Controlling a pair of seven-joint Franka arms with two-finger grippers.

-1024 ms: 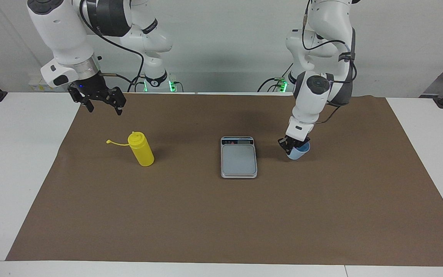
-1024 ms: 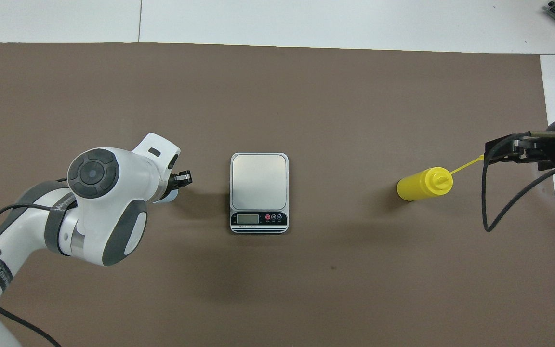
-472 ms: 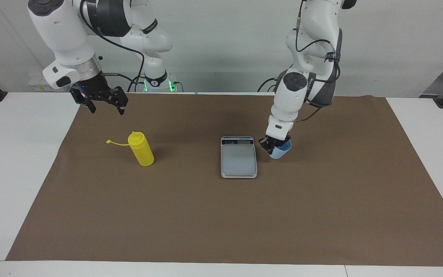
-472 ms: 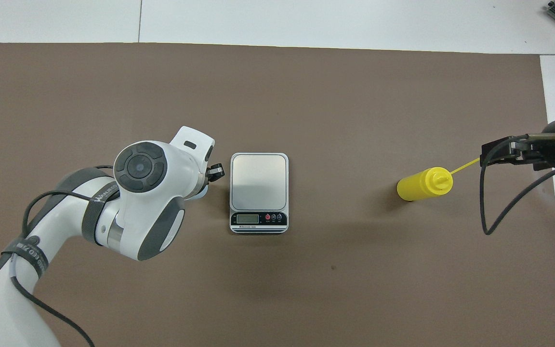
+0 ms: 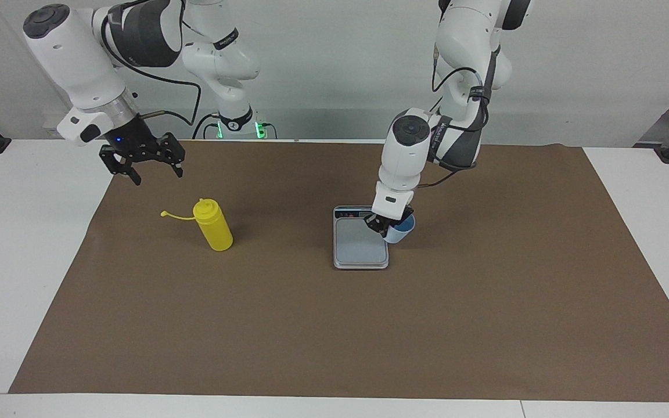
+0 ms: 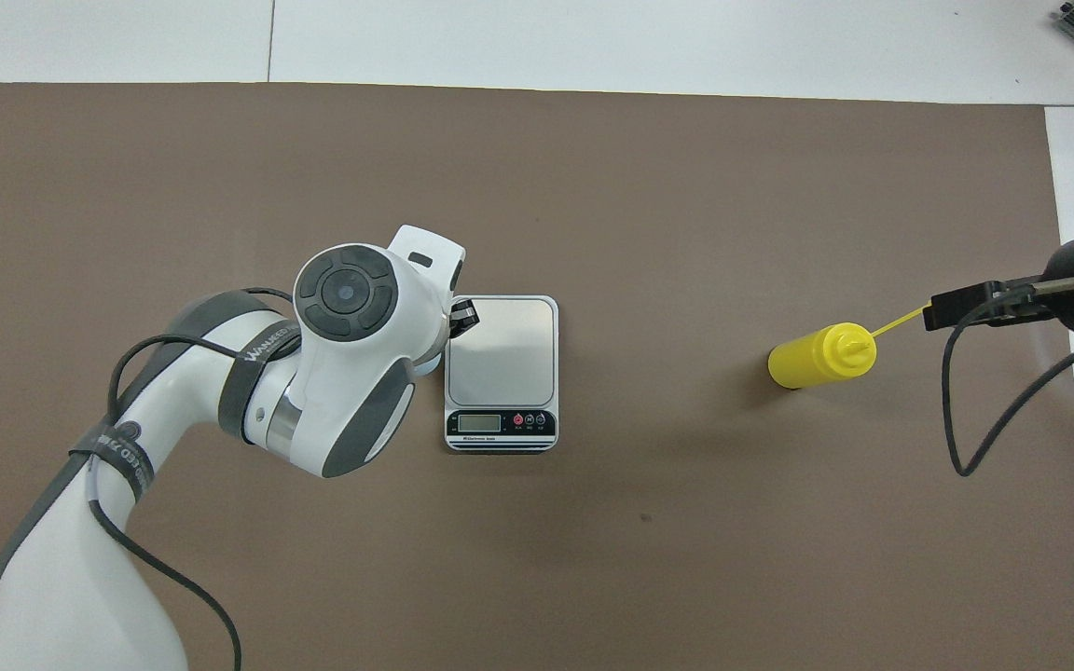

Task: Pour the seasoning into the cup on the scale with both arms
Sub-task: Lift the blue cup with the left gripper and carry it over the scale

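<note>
The light-blue cup (image 5: 400, 230) hangs pinched by its rim in the closed fingers of the left gripper (image 5: 382, 225), at the edge of the scale (image 5: 361, 239) toward the left arm's end; whether its base clears the plate is hard to tell. Held by one wall, it could tilt, catch the edge and tip. The yellow seasoning bottle (image 5: 213, 232) stands upright on the brown mat (image 5: 334, 325), the right gripper (image 5: 150, 166) hovering open-fingered over the mat beside it, where its loose cap strap (image 5: 176, 216) could snag.
</note>
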